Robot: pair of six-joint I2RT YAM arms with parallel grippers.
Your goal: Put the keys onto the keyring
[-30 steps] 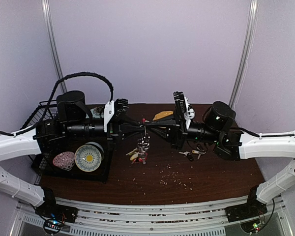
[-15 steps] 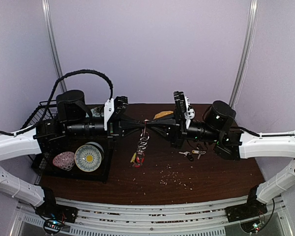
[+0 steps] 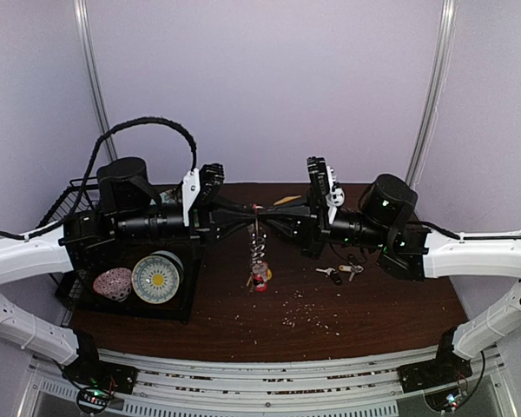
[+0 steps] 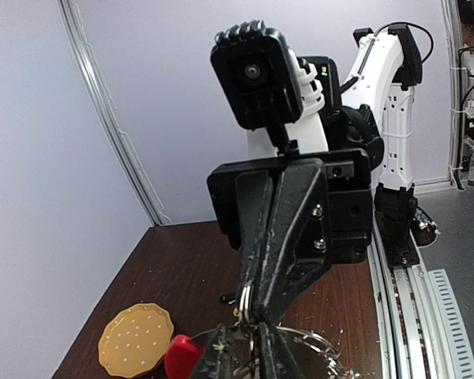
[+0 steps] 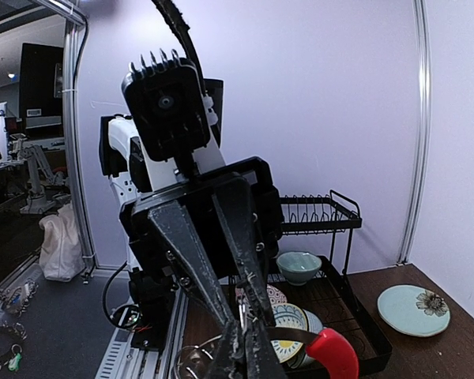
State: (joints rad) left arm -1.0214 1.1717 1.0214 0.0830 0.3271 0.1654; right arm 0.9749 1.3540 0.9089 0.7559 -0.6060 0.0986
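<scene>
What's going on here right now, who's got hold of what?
Both arms meet tip to tip above the middle of the table. The left tool and the right tool are each clamped on the keyring, which hangs down between them. A few loose keys lie on the table below the right arm, not yet on the ring.

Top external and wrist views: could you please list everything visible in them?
keyring: one, silvery with red section, hanging between both grippers
keys: small loose cluster, silver, on table, right of keyring
yellow plate: one, yellow, far side of table
dish rack: one, black, table's left end, holding plates and bowl
pale green plate: one, on table beside dish rack
crumbs: scattered, pale, mid-table
table: one, dark brown
left gripper: one, black, shut on keyring
right gripper: one, black, shut on keyring
</scene>
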